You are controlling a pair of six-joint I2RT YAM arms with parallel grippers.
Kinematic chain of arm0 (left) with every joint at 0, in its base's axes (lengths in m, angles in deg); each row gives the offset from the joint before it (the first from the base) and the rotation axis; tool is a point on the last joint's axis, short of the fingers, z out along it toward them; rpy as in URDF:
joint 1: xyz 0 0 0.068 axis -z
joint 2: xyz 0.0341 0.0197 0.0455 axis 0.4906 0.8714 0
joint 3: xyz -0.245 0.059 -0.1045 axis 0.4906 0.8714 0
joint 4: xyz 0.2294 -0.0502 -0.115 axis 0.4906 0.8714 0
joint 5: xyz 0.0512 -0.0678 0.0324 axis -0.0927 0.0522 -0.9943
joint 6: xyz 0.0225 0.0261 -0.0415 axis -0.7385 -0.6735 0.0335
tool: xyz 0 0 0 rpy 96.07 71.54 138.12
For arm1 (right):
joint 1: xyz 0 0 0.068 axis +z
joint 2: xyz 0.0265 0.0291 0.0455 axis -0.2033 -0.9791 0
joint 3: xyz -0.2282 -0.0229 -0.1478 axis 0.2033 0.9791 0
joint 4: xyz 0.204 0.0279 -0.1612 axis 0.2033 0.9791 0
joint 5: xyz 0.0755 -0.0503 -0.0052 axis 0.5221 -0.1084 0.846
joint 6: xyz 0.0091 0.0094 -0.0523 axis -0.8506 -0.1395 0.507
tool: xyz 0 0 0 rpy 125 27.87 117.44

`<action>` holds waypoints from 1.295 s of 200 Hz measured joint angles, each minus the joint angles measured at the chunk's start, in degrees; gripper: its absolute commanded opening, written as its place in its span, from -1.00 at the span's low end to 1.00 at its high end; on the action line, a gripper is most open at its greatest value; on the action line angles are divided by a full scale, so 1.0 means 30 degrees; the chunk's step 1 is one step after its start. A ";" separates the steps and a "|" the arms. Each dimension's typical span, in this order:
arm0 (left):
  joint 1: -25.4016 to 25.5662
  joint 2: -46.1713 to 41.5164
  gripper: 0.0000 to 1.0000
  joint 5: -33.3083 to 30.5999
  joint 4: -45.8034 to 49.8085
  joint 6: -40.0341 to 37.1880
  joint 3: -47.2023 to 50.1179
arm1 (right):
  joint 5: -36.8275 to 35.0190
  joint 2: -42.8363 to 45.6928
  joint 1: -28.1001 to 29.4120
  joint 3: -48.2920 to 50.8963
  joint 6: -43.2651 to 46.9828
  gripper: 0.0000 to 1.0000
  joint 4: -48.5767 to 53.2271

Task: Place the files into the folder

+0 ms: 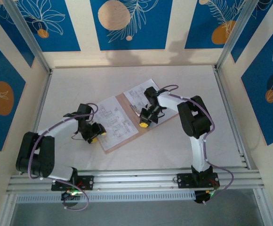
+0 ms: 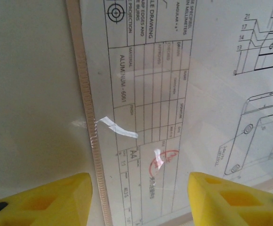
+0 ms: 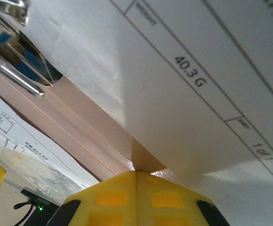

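We log the folder [image 1: 128, 113] lying open on the table [image 1: 188, 89], its spread running from near-left to far-right in the top view, with printed white sheets on both halves. The right pincer [image 1: 145, 123] is clenched: in its wrist view the two yellow fingers [image 3: 169, 200] meet with no gap, and the edge of the far sheet [image 3: 197, 70] runs into their tips, so we judge it nipped there. From that grip the far sheet [image 1: 143, 94] stretches away toward the far-right, lifted a little over the pink panel of the folder [image 3: 94, 136]; a metal clip [image 3: 19, 75] sits beside it. The right arm is plainly the nearer one to this sheet. Any seating move turns on that: sheet above panel, long axis roughly along the folder's. The left pincer [image 1: 96, 136] is released, fingers [image 2: 47, 200] well apart, hanging over the near sheet [image 2: 174, 94], which lies flat on the left half [image 1: 112, 123]. That sheet shows a title block reading aluminium 6061, part outlines, a glossy sheen, and a ribbed strip [image 2: 87, 141] along one edge.
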 measured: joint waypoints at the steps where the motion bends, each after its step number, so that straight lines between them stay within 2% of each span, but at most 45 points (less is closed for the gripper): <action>1: 0.0000 0.0000 0.12 0.0000 0.0000 0.0000 0.0000 | 0.0000 0.0000 0.0000 0.0000 0.0000 -1.00 0.0007; 80: 0.0044 0.0189 0.03 0.0189 -0.1727 0.0066 0.0838 | 0.0284 -0.0080 -0.0095 0.0000 0.0000 -1.00 0.0007; 178: 0.0240 -0.2885 -0.06 0.0248 -0.4743 0.0809 0.2747 | 0.0896 -0.0335 -0.0612 -0.0138 0.0102 -1.00 0.0459; 220: 0.0772 -0.4277 -0.09 0.1632 -0.6863 0.1268 0.2769 | 0.1319 -0.0510 -0.0648 -0.0262 0.0168 -1.00 0.0583; 239: 0.0954 -0.4539 -0.16 0.2062 -0.7533 0.1530 0.2769 | 0.1486 -0.0583 -0.0656 -0.0284 0.0219 -1.00 0.0597; 259: 0.1093 -0.4663 -0.33 0.2251 -0.7890 0.1676 0.2769 | 0.1566 -0.0597 -0.0685 -0.0313 0.0226 -1.00 0.0641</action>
